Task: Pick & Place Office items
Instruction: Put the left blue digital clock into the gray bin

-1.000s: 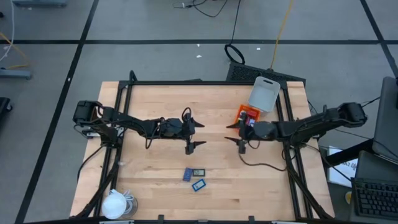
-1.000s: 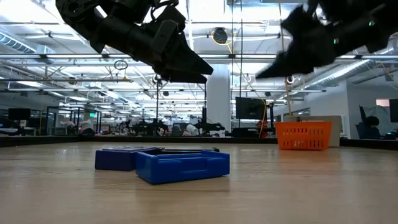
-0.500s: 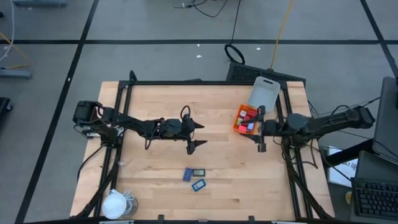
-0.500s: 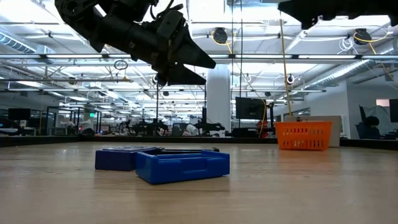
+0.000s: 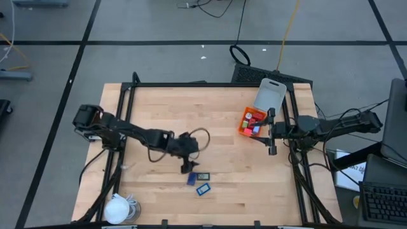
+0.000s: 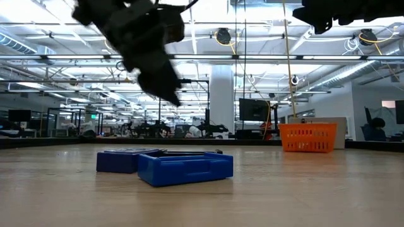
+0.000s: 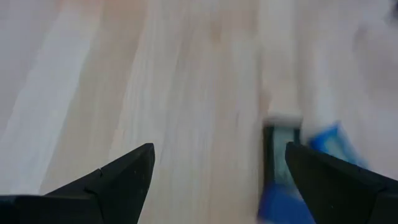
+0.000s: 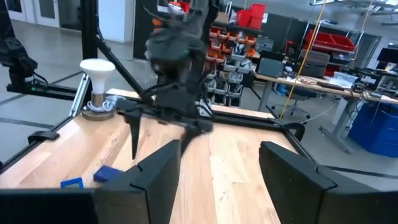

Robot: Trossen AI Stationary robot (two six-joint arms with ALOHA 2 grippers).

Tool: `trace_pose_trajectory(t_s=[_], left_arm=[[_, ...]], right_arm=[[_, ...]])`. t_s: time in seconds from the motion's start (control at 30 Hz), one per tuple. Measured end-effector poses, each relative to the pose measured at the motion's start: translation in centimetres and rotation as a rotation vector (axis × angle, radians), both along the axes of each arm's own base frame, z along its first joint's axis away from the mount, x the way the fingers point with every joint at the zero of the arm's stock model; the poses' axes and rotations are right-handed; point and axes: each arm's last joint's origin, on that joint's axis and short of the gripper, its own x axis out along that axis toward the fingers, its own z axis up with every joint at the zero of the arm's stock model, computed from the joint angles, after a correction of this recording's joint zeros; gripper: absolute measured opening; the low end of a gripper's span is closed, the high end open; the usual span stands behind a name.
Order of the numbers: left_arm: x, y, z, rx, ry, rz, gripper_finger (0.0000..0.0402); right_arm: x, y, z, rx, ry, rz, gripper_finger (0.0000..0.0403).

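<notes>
Three small flat rectangular office pieces lie in a tight cluster on the pale wooden surface (image 5: 159, 108), toward its near edge: a dark rectangle (image 5: 203, 176), a blue rectangle (image 5: 192, 179) touching its side, and a lighter blue rectangle (image 5: 203, 189) just beside them. More small pieces, red among them, sit in the orange tray (image 5: 243, 120) near the far right corner, with its grey lid (image 5: 269, 95) tilted against it. The left tool (image 5: 187, 166) hangs just above the cluster, its two dark fingers spread apart; its wrist view shows the dark and blue pieces close to one finger (image 7: 339, 183). The right tool (image 5: 271, 132) sits beside the orange tray, fingers apart and holding nothing, well away from the cluster. One white round lump (image 5: 117, 208) rests at the near left corner
</notes>
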Motion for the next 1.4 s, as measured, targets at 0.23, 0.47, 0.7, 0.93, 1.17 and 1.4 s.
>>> trace_pose_trajectory(t_s=[0.23,0.47,0.7,0.93,1.17,1.4], left_arm=[[-1.7,-3.0,1.3,-0.007,0.266,0.163,0.0365],[-2.0,-5.2,-0.3,-0.047,0.328,0.171,0.0365],[-0.7,-5.4,-1.9,-0.011,0.298,0.093,0.0365],[0.0,-4.3,-3.6,0.098,0.341,0.052,0.0365],[0.7,-4.3,-5.8,0.050,0.405,0.031,0.0365],[-0.6,-2.8,-5.4,0.190,0.485,0.208,0.0365]], right_arm=[[0.0,0.0,0.0,0.000,-0.001,0.000,0.0208],[0.0,0.0,0.0,-0.008,-0.003,0.000,0.0208],[0.2,0.0,0.0,-0.018,0.001,-0.001,0.0208],[0.3,0.1,-0.1,-0.020,0.009,0.002,0.0208],[0.4,0.1,-0.2,-0.021,0.015,0.003,0.0208],[0.4,0.1,-0.2,-0.020,0.016,0.003,0.0208]])
